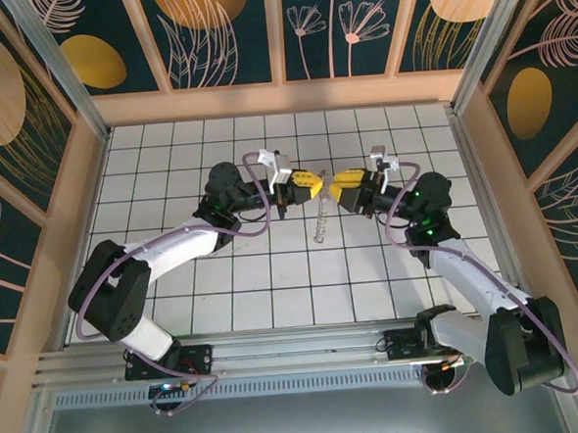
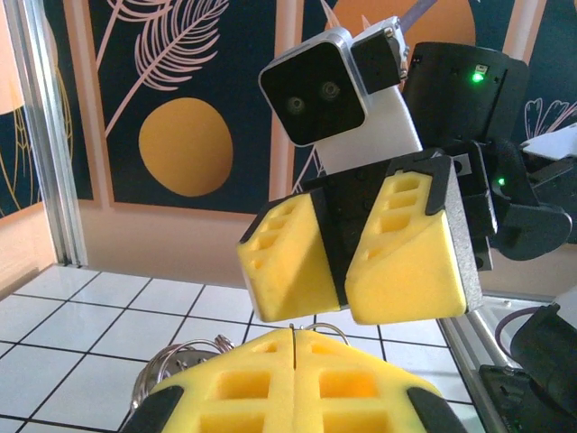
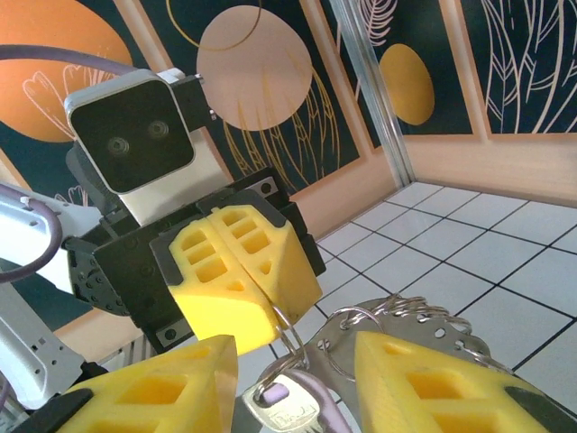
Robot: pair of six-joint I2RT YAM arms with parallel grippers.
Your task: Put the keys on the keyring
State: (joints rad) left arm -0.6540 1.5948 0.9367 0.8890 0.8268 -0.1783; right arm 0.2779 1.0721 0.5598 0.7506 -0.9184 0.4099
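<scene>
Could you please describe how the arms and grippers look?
Both the left arm and right arm have white links, black joint housings and a purple cable looping alongside. The left gripper and right gripper each have two yellow wedge-shaped fingers with rectangular cut-outs on black mounts, under a grey-white camera box.

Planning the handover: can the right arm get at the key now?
Probably yes. The right gripper is open with the key hanging between its fingers, and the left gripper, shut on the ring just above, seems not to block it.
</scene>
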